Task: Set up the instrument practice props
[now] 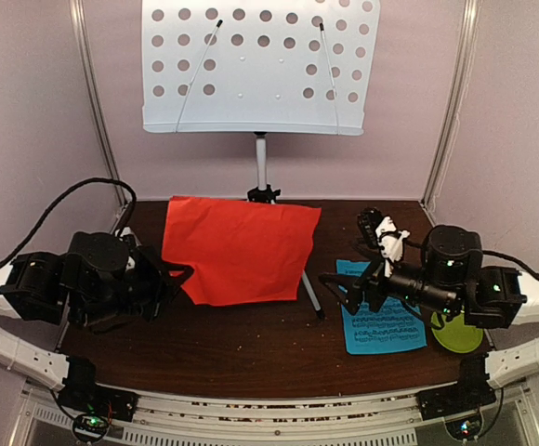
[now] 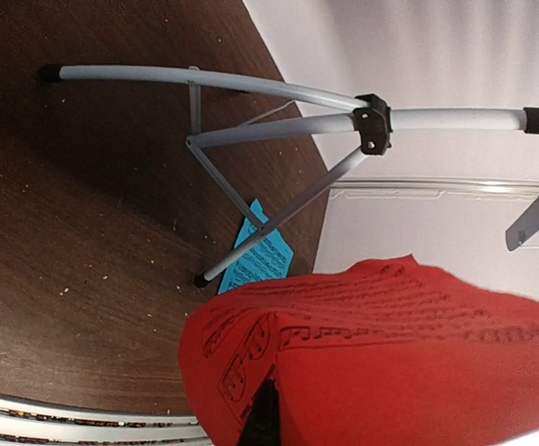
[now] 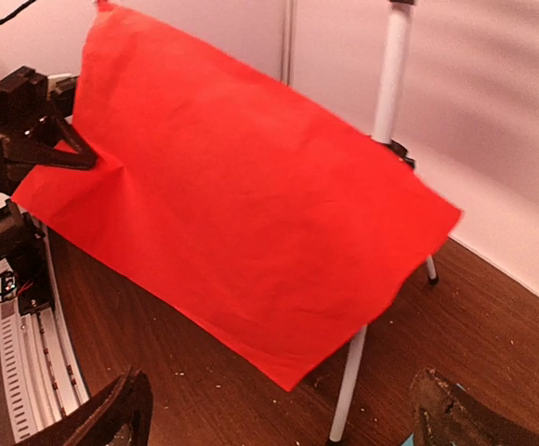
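The white perforated stand desk (image 1: 256, 65) sits on its silver tripod (image 1: 261, 167) at the table's back. My left gripper (image 1: 178, 275) is shut on the left edge of the red sheet-music page (image 1: 242, 246) and holds it up off the table, in front of the tripod. The page also shows in the left wrist view (image 2: 390, 362) and the right wrist view (image 3: 223, 195). My right gripper (image 1: 339, 290) is open and empty, pointing at the page's right edge. The blue page (image 1: 381, 321) lies flat under the right arm.
A lime-green plate (image 1: 457, 333) lies at the right, partly under the right arm. Tripod legs (image 2: 269, 218) spread over the dark wooden table (image 1: 251, 344). Pale walls close in the back and sides.
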`<state>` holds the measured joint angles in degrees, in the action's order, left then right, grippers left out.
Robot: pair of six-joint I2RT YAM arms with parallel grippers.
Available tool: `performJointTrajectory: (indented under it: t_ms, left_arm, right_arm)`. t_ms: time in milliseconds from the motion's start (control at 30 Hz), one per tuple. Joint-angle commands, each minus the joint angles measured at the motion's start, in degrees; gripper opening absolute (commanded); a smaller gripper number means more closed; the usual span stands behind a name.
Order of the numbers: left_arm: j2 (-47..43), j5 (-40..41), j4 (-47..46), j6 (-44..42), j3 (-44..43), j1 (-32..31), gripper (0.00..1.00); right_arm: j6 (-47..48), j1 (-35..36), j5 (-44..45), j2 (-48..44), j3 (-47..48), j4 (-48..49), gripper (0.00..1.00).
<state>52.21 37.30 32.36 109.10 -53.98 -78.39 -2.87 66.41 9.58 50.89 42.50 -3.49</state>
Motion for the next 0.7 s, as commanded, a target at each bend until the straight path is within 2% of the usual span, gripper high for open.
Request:
performJointTrajectory:
  t_ms: [0,167,233,367,567,667]
  left_arm:
    - [1.5,2.8,-4.5,0.7,-3.7,-1.8,0.0]
    - [1.7,3.4,-6.6,-0.1,-4.9,-3.0,0.0]
    - [1.4,3.2,-10.0,-1.1,-4.3,-3.4,0.0]
    - [1.5,3.2,-10.8,-2.5,-5.1,-4.6,0.0]
    - [1.2,6.1,-11.5,-3.7,-5.9,-7.3,0.0]
    - [1.5,6.4,-11.6,-4.4,-6.3,-7.9,0.0]
  right_arm:
    - [6.8,6.8,6.7,5.5,5.3,5.1,0.97]
    - [13.4,15.0,13.1,13.8,10.1,9.2,0.97]
    - [16.5,17.4,15.3,17.1,11.3,11.9,0.97]
    - [22.0,21.0,20.7,23.7,16.0,14.6,0.95]
    - [30.5,23.0,29.8,31.8,23.2,14.7,0.87]
    - [33.9,23.0,33.4,33.4,24.2,16.4,0.78]
